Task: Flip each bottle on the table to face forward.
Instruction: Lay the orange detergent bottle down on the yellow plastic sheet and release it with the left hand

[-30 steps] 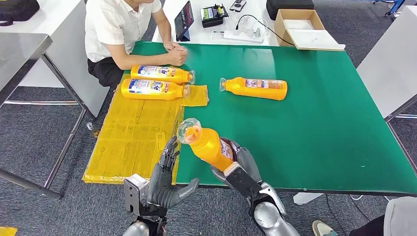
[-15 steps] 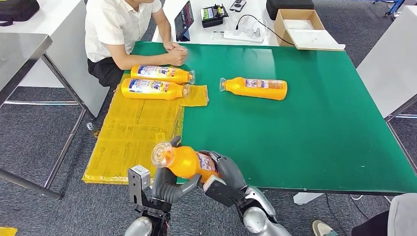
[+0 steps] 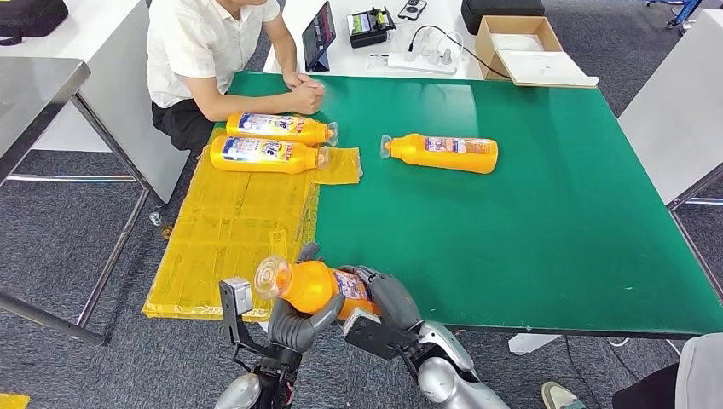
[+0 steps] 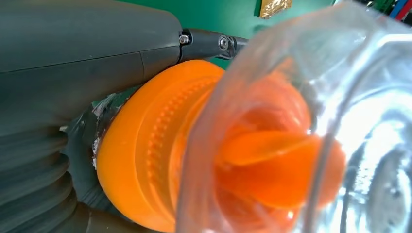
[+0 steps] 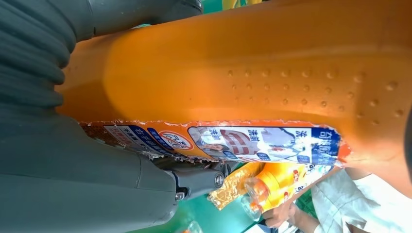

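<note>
Both hands, left hand (image 3: 294, 319) & right hand (image 3: 388, 300), gripping held bottle (image 3: 317, 285), fingers partly hidden, label txt prob unreadable.

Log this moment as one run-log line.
phase: handover | orange plastic bottle with clear cap: held off green table | right hand: grips body | left hand: touches neck | lone bottle: unflipped
</note>
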Controlling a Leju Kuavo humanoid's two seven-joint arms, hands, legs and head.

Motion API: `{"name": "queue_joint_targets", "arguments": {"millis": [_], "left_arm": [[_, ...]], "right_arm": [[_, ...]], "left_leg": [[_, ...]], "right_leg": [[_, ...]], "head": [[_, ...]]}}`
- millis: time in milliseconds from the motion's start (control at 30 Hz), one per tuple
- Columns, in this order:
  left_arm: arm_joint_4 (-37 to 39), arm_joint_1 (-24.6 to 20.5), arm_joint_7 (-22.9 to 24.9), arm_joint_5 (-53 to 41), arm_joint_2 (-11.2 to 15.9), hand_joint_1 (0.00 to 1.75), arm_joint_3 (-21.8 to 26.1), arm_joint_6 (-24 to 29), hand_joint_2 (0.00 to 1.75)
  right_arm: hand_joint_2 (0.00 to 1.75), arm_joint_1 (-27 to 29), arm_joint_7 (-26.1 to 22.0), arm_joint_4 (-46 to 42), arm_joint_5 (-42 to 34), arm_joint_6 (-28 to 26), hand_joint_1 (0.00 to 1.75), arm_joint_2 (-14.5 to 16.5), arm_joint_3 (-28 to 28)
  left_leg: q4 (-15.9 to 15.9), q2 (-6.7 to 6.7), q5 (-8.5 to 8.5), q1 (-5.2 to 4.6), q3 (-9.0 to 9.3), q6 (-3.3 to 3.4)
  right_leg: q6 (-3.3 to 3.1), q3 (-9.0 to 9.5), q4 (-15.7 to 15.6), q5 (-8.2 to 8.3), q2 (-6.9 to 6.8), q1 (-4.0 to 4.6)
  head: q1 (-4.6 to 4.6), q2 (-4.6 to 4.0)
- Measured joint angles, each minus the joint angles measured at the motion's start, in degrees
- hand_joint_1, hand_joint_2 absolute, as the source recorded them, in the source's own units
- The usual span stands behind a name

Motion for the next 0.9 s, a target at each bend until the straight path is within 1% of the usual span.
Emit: {"name": "queue_joint_targets", "arguments": {"millis": [200,367,400,433,467,533,567,600,667,733,867,900], "left_arm": [[0.76,-0.24,0.81,2.46,0.02,1.75,0.71,-2.85,1.75],[1.38,-0.53,0.83,2.75,0.02,1.75,1.09,-3.38,1.75],[1.42,-0.56,0.84,2.76,0.02,1.75,1.11,-3.38,1.75],[1.45,-0.60,0.83,2.76,0.02,1.75,1.12,-3.39,1.75],[1.54,-0.67,0.78,2.75,0.02,1.75,1.13,-3.43,1.75],[1.74,-0.84,0.24,2.66,0.01,1.75,1.11,-3.60,1.75],[1.81,-0.93,-0.31,2.69,-0.04,1.75,1.11,-3.67,1.75],[1.84,-1.00,-0.96,2.84,-0.10,1.75,1.12,-3.71,1.75],[1.79,-1.05,-2.17,3.39,-0.23,1.75,1.14,-3.70,1.75],[1.57,-1.06,-3.07,3.82,-0.28,1.75,1.17,-3.46,1.75],[1.01,-1.20,-4.18,4.31,-0.29,1.75,1.28,-2.48,1.75],[0.91,-1.25,-4.45,4.53,-0.30,1.75,1.35,-2.17,1.75]], "right_arm": [[1.75,-0.84,-0.22,0.34,-2.11,1.83,1.75,-0.09,0.31],[1.75,-1.04,-0.28,0.44,-2.60,2.15,1.75,-0.09,0.31],[1.75,-1.05,-0.28,0.45,-2.62,2.16,1.74,-0.09,0.32],[1.75,-1.06,-0.30,0.46,-2.67,2.18,1.67,-0.09,0.32],[1.75,-1.08,-0.38,0.48,-2.90,2.32,1.43,-0.09,0.33],[1.75,-1.05,-0.87,0.51,-4.77,3.41,0.57,-0.09,0.32],[1.75,-0.97,-1.36,0.49,-6.79,4.56,0.20,-0.07,0.25],[1.75,-0.80,-1.90,0.37,-9.16,5.85,0.00,-0.04,0.12],[1.75,-0.30,-2.88,-0.17,-13.43,7.81,0.00,0.08,-0.26],[1.75,0.25,-3.69,-0.96,-16.19,8.46,0.00,0.28,-0.91],[0.00,1.38,-5.30,-2.53,-20.98,9.87,0.00,1.21,-2.70],[0.00,1.70,-5.39,-2.88,-22.30,10.38,0.00,1.56,-3.10]], "left_leg": [[0.00,0.00,0.00,0.00,0.00,0.00],[0.00,0.00,0.00,0.00,0.00,0.00],[0.00,0.00,0.00,0.00,0.00,0.00],[0.00,0.00,0.00,0.00,0.00,0.00],[0.00,0.00,0.00,0.00,0.00,0.00],[0.00,0.00,0.00,0.00,0.00,0.00],[0.00,0.00,0.00,0.00,0.00,0.00],[0.00,0.00,0.00,0.00,0.00,0.00],[0.00,0.00,0.00,0.00,0.00,0.00],[0.00,0.00,0.00,0.00,-0.01,0.00],[0.00,0.00,0.00,0.00,0.00,0.00],[0.00,0.00,0.00,0.00,0.00,0.00]], "right_leg": [[0.00,-0.01,0.00,0.00,0.00,0.00],[0.00,0.00,0.00,0.00,0.00,0.00],[0.00,0.00,0.00,0.00,0.00,0.00],[0.00,0.00,0.00,0.00,0.00,0.00],[0.00,0.00,0.00,0.00,0.00,0.00],[0.00,0.00,0.00,0.00,0.00,0.00],[0.00,0.00,0.00,0.00,0.00,0.00],[0.00,0.00,0.00,0.00,0.00,0.00],[0.00,-0.01,0.00,0.00,0.00,0.00],[0.00,-0.01,0.00,0.00,0.00,0.00],[0.00,-0.01,0.00,0.00,0.00,0.00],[0.00,-0.01,0.00,0.00,0.00,0.00]], "head": [[0.00,0.00],[-0.01,0.00],[0.00,0.00],[-0.01,0.00],[-0.01,0.00],[0.00,0.00],[0.00,0.00],[0.01,0.00],[0.00,0.00],[0.00,0.00],[0.00,0.00],[0.01,0.00]]}}
